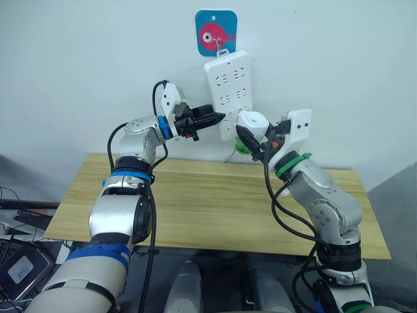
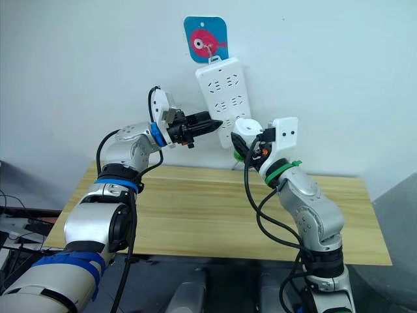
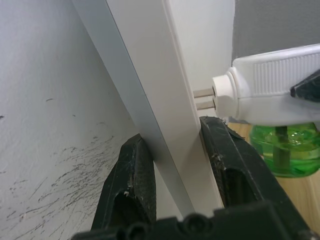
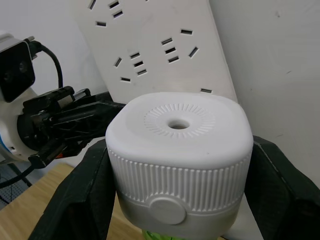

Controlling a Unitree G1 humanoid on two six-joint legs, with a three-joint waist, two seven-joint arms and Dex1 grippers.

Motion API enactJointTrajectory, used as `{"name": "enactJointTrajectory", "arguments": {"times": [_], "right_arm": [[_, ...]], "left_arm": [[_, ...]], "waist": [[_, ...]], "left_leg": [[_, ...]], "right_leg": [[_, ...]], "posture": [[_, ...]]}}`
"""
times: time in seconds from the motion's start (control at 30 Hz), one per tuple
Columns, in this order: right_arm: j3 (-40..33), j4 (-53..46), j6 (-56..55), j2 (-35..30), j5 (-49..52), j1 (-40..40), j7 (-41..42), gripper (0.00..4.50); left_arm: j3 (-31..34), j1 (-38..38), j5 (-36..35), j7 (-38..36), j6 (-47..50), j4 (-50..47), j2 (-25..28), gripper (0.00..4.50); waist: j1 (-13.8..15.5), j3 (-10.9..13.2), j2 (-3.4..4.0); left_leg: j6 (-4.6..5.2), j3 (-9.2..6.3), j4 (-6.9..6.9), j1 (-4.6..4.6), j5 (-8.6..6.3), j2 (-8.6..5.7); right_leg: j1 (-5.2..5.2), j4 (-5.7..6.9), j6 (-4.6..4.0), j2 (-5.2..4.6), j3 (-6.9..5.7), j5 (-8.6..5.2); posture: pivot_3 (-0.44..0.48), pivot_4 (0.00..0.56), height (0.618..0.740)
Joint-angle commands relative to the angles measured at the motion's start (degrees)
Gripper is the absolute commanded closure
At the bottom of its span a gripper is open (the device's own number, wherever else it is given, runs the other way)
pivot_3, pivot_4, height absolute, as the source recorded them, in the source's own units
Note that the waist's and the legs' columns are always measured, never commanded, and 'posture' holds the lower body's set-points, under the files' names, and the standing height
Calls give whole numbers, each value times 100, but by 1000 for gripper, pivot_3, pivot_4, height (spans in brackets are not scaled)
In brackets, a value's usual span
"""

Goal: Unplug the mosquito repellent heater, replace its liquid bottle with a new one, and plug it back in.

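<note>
Item 1, my left hand: raised to the wall, its two black fingers set either side of the lower edge of the power strip, one at the back against the wall, one at the front face. Both touch the strip; it is pinched between them.

Item 2, my right hand: closed around the mosquito repellent heater, one black finger pressed on each ribbed flank.

Item 3, the mosquito repellent heater: white, rounded, circular vent hole in its top, held in the air just beside the lower right part of the power strip. Its two metal prongs point at the strip's face and reach its edge; how far they sit in a socket I cannot tell.

Item 4, green liquid bottle: fitted beneath the heater, hanging above the surface.

Item 5, power strip: long, white, multi-socket, hung slightly tilted on the wall from a hook on a blue plaque with a pink fish.

Item 6, surface: light wood, below both arms.
</note>
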Motion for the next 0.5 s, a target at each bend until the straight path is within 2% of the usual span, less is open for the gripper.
{"name": "enactJointTrajectory", "arguments": {"times": [0.03, 0.5], "right_arm": [[-104, -148, -198, 11, 20, -179, 73, 1393], [-119, 177, -143, 54, 8, -369, 71, 1393]], "left_arm": [[-94, -107, -11, -187, -61, -279, -54, 3237], [-185, -61, 27, -357, -68, -350, -67, 3237]], "waist": [[0, 0, 0], [-25, 0, 0]], "left_leg": [[0, 0, 0, 0, 0, 0], [0, 0, 0, 0, 0, 1]], "right_leg": [[0, 0, 0, 0, 0, 0], [-1, 1, 0, 1, 0, 0]], "posture": [[219, 150, 740], [216, 151, 740]]}}
